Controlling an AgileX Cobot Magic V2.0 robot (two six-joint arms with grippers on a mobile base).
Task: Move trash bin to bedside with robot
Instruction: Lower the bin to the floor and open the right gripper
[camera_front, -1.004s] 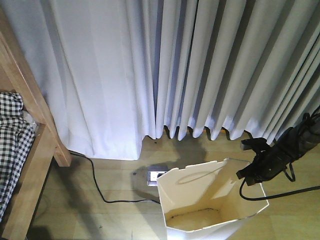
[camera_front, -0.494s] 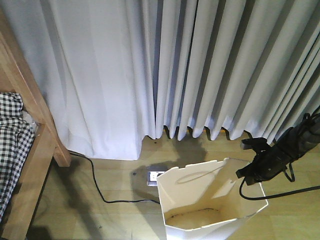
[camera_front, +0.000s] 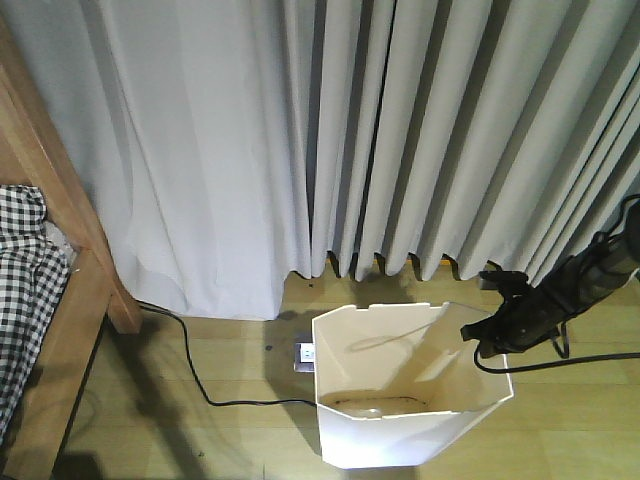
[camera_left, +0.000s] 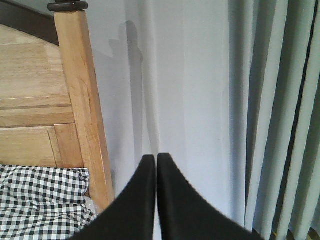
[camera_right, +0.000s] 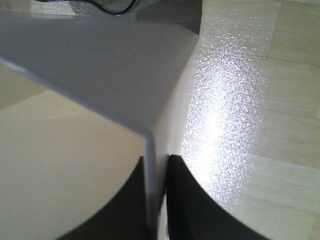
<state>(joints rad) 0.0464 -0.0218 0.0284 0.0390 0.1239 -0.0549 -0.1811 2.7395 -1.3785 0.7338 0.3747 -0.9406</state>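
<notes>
The white trash bin (camera_front: 385, 440) stands on the wooden floor in the lower middle of the front view, its cream inside showing. My right gripper (camera_front: 490, 338) is shut on the bin's right rim; in the right wrist view the thin wall (camera_right: 155, 165) runs between the two black fingers (camera_right: 186, 200). The bedside is at the left: a light wooden bed frame (camera_front: 60, 350) with black-and-white checked bedding (camera_front: 22, 290). My left gripper (camera_left: 156, 159) is shut on nothing, held in front of the curtain beside the bedpost (camera_left: 82, 100).
Pale grey curtains (camera_front: 400, 130) hang along the whole back. A black cable (camera_front: 195, 375) runs over the floor from the bed frame to a power strip (camera_front: 305, 350) just behind the bin. Wooden floor (camera_right: 260, 125) lies to the right of the bin.
The bin has gone from tilted to standing level and has shifted slightly left. The right gripper, still holding the rim, has moved left and a little down with it.
</notes>
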